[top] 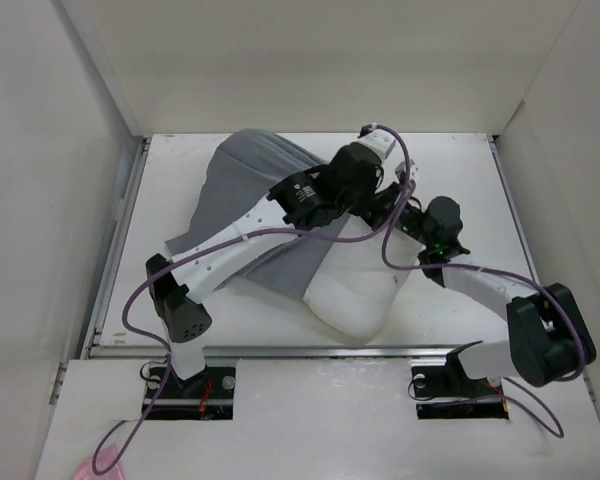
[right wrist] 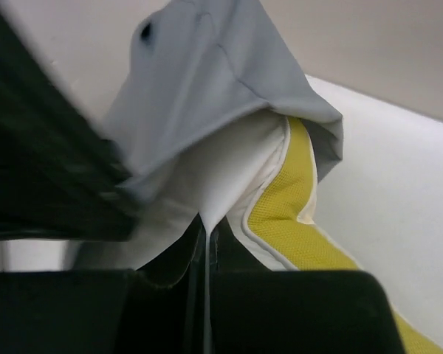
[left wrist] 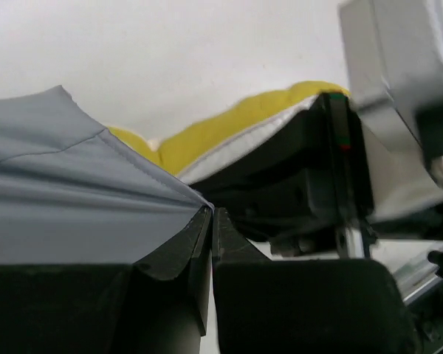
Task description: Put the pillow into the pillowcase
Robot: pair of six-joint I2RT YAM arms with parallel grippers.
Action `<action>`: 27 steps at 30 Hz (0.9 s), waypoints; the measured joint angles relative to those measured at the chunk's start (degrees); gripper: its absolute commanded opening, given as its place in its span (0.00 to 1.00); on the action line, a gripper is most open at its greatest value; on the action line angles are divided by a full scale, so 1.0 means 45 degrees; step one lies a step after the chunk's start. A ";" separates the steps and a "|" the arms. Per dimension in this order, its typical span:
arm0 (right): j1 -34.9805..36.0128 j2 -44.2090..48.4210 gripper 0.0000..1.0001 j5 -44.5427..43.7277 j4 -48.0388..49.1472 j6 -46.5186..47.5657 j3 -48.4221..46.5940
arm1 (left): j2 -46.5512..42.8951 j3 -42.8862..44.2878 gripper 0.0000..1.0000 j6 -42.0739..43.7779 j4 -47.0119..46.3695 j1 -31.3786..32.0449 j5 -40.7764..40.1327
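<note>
The white pillow [top: 352,285] lies mid-table with its near end bare. Its far end, edged by a yellow band [right wrist: 295,221], sits under the mouth of the grey pillowcase [top: 242,190]. My left gripper [left wrist: 210,214] is shut on the pillowcase's hem [left wrist: 162,184], holding the cloth up over the pillow corner. My right gripper [right wrist: 207,227] is shut on a pinch of the pillow's white fabric [right wrist: 214,184], just below the draped grey pillowcase [right wrist: 221,81]. In the top view both grippers meet above the pillow's far end, left gripper [top: 372,185] beside right gripper [top: 400,212].
White walls enclose the table on the left, back and right. The right gripper's black body [left wrist: 325,177] fills the left wrist view close to the left fingers. Purple cables [top: 400,240] loop over the pillow. Bare tabletop [top: 460,180] lies at the back right.
</note>
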State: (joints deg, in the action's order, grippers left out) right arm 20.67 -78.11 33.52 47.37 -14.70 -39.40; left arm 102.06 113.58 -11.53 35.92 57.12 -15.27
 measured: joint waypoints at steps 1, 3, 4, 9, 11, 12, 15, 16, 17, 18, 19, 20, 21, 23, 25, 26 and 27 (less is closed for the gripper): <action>0.0107 0.0379 0.00 0.0073 0.0257 -0.0102 0.0578 | 0.0073 -0.0131 0.00 -0.0228 0.0117 0.0121 -0.0029; 0.0510 0.1457 0.00 0.0131 0.0257 -0.0102 0.1690 | 0.0209 -0.0355 0.00 -0.0719 0.0359 0.0311 -0.0262; 0.0835 0.2084 0.00 0.0049 0.0117 -0.0015 0.2123 | 0.0253 -0.0413 0.00 -0.0996 0.0554 0.0389 -0.0432; 0.2730 0.4779 0.00 -0.1530 -0.1180 0.0651 0.3152 | 0.0233 -0.0447 0.00 -0.2021 0.1035 0.0622 -0.0748; 0.3113 0.5139 0.00 -0.2409 -0.1248 0.0549 0.3351 | 0.0214 -0.0447 0.00 -0.2142 0.1025 0.0792 -0.0568; 0.3177 0.5163 0.00 -0.2788 -0.1195 0.0423 0.3463 | 0.0209 -0.0447 0.00 -0.2166 0.0971 0.0918 -0.0515; 0.3274 0.4983 0.00 -0.4201 -0.0908 -0.0287 0.4007 | 0.0209 -0.0427 0.00 -0.2171 0.0860 0.1486 -0.0257; 0.3293 0.4818 0.00 -0.4687 -0.0850 -0.0505 0.4138 | 0.0209 -0.0413 0.00 -0.2147 0.0855 0.1705 -0.0053; 0.3342 0.4653 0.00 -0.5158 -0.0831 -0.0753 0.4235 | 0.0209 -0.0350 0.00 -0.2011 0.0923 0.1904 -0.0024; 0.3400 0.4532 0.00 -0.5683 -0.0835 -0.1005 0.4352 | 0.0209 -0.0170 0.00 -0.1865 0.1103 0.2055 -0.0044; 0.3507 0.4425 0.00 -0.6188 -0.0850 -0.1263 0.4391 | 0.0209 0.0039 0.00 -0.1778 0.1190 0.2108 -0.0010; 0.3585 0.4308 0.00 -0.6645 -0.0772 -0.1525 0.4391 | 0.0209 0.0257 0.00 -0.1676 0.1292 0.2142 0.0010; 0.3628 0.4231 0.00 -0.7067 -0.0646 -0.1763 0.4391 | 0.0209 0.0466 0.00 -0.1598 0.1379 0.2176 0.0068; 0.3682 0.4070 0.00 -0.8068 -0.0418 -0.2312 0.4391 | 0.0189 0.0695 0.00 -0.1564 0.1389 0.2297 0.0661; 0.3706 0.3915 0.00 -0.9126 -0.0355 -0.3002 0.4391 | 0.0189 0.0699 0.00 -0.1535 0.1117 0.2516 0.1107; 0.3759 0.3818 0.00 -0.9729 -0.0306 -0.3410 0.4386 | 0.0189 0.0699 0.00 -0.1579 0.1064 0.2579 0.1520; 0.3759 0.3691 0.00 -1.0229 -0.0267 -0.3808 0.4386 | 0.0185 0.0680 0.00 -0.1608 0.1035 0.2633 0.1817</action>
State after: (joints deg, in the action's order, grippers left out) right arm 37.58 -61.49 -12.51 46.17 -31.83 -19.66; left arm 102.89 116.64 -18.76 40.58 68.97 -7.09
